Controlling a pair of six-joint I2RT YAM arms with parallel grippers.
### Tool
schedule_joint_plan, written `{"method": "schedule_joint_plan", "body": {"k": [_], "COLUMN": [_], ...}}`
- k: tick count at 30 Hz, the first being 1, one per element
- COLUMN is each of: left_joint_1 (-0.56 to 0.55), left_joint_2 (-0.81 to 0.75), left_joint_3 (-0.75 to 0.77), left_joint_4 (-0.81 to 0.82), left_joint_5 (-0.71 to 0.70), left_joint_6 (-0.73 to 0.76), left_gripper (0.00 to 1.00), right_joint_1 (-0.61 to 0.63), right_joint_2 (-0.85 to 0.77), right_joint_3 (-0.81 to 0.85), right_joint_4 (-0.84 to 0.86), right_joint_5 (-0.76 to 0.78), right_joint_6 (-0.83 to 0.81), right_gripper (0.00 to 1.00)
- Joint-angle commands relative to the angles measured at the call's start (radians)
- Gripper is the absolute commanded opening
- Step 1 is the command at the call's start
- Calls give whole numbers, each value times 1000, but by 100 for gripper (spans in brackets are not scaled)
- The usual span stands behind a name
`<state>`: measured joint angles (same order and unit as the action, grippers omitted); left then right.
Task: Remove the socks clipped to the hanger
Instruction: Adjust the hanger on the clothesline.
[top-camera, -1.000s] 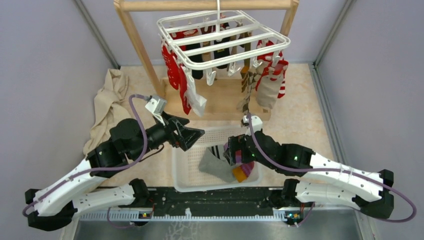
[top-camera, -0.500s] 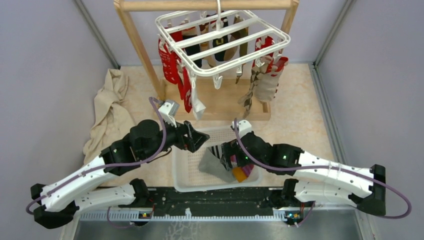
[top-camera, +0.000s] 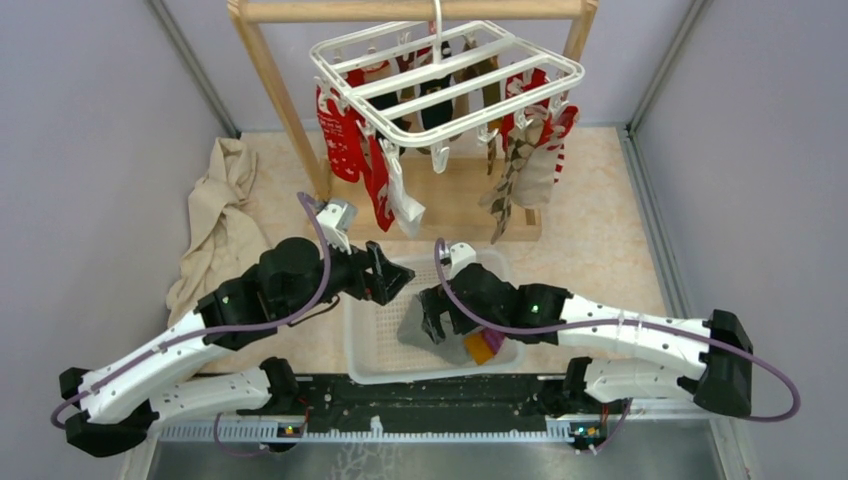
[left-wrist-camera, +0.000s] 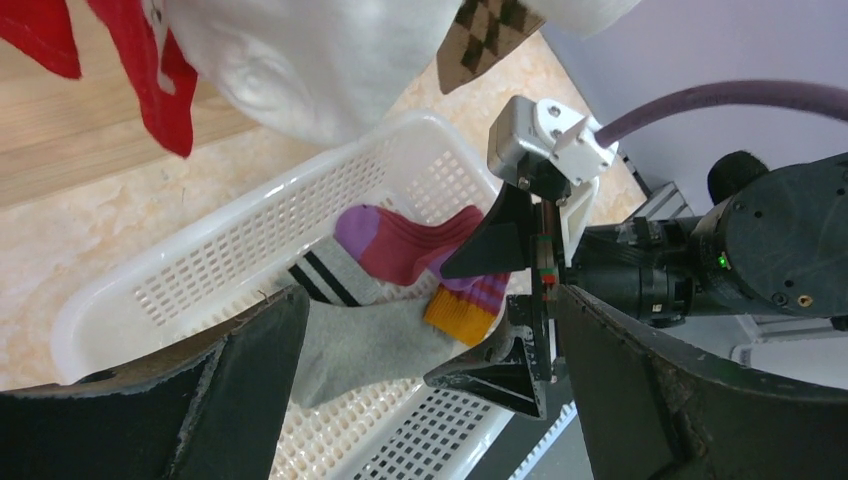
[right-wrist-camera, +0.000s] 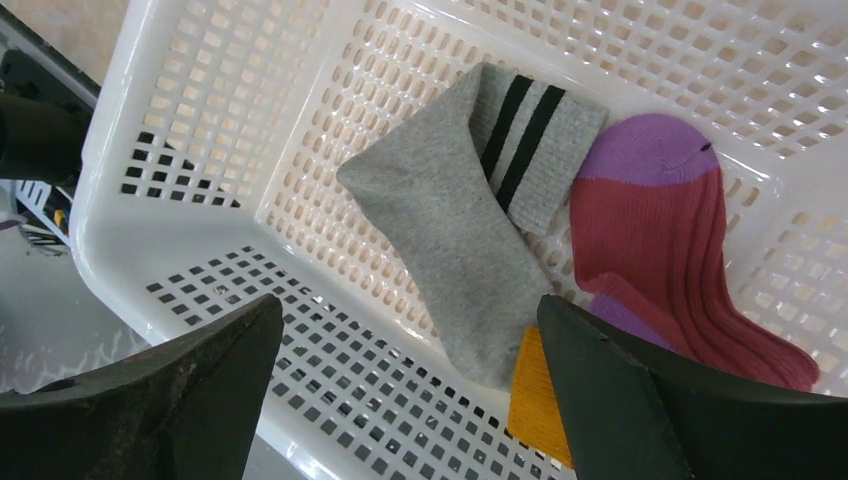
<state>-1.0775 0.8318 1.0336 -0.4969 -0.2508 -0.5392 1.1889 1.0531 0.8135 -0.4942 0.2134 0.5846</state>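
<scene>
Hanger (top-camera: 445, 75): one, white, hooked on the wooden frame (top-camera: 300, 10) at the table's far edge, shown whole only in the top view.
Socks (top-camera: 340, 130) clipped to it: several, count unclear.
Basket (right-wrist-camera: 110, 200): one, at the near edge. Wrist views show one grey sock (right-wrist-camera: 450, 240), one magenta sock (right-wrist-camera: 650, 240) and an orange piece (right-wrist-camera: 535, 395) inside.
Left gripper (top-camera: 395, 280), right gripper (top-camera: 432, 315): both spread wide, empty, over the basket.

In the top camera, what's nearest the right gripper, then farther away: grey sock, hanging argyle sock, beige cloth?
1. Grey sock, in the basket, under the right gripper.
2. Argyle sock, hanging farther back.
3. Beige cloth, far left.
</scene>
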Motion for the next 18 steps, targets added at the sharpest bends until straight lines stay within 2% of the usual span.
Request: {"method": "schedule_joint_plan", "body": {"k": [1,6,11,18], "left_joint_1": [-4,-4,-4,-4], "left_joint_2": [-20,-24,-36,-8], "left_joint_3": [-59,-66,-71,-100], "left_joint_4": [3,11,-27,44], "left_joint_5": [24,61,60,81], "left_joint_6": [-11,-20,-42,-46], "left_gripper": [99,99,99,99], "right_joint_1": [9,9,9,9], "right_joint_2": [31,44,2,-38], "right_joint_3": [55,87,39,8], "right_joint_4": [80,79,122,104], "right_joint_5": [-1,33,58,55], "right_joint_6": [-12,-13,19,34], "right_gripper": [98,98,98,98]}}
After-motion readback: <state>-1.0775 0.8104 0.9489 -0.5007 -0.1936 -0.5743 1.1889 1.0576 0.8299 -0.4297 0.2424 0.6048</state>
